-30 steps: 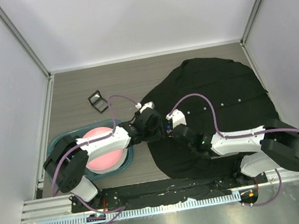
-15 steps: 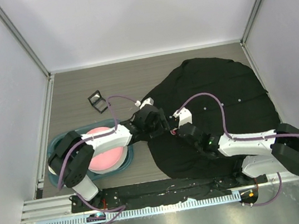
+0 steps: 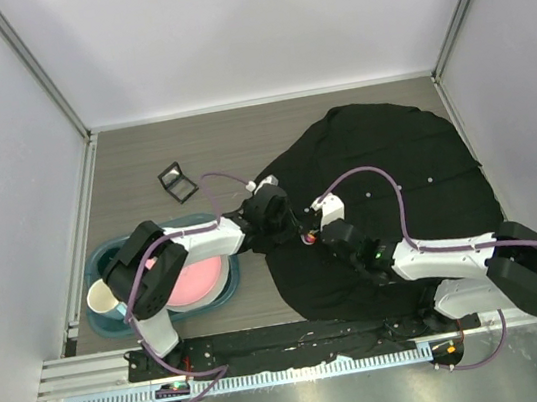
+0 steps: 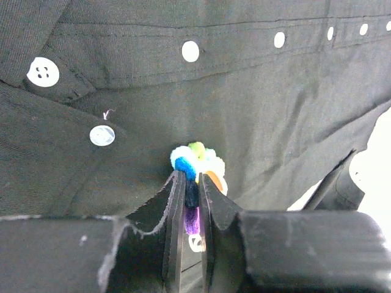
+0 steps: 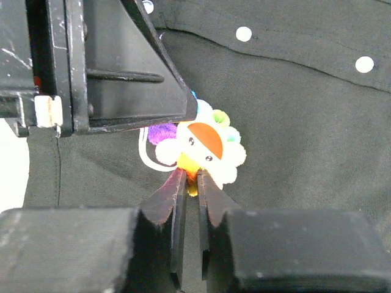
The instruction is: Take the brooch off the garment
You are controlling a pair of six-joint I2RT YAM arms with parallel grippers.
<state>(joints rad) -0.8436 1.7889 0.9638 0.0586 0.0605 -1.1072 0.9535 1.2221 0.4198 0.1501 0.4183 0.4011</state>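
Note:
The garment, a black shirt with small white buttons, lies spread on the right half of the table. The brooch, a small fluffy flower with coloured petals, sits on the shirt's left part. My left gripper reaches it from the left. In the left wrist view its jaws are shut on a blue and purple petal of the brooch. My right gripper comes from the right. In the right wrist view its jaws pinch a yellow petal of the brooch, with the left gripper's finger just above.
A blue tray at the left holds a pink plate and a cream cup. A small black frame stands on the table behind the tray. Walls close in the table on three sides.
The left jaws closed on the brooch's petal, and the left arm's elbow swung right. The right gripper stayed at the brooch and holds its other side.

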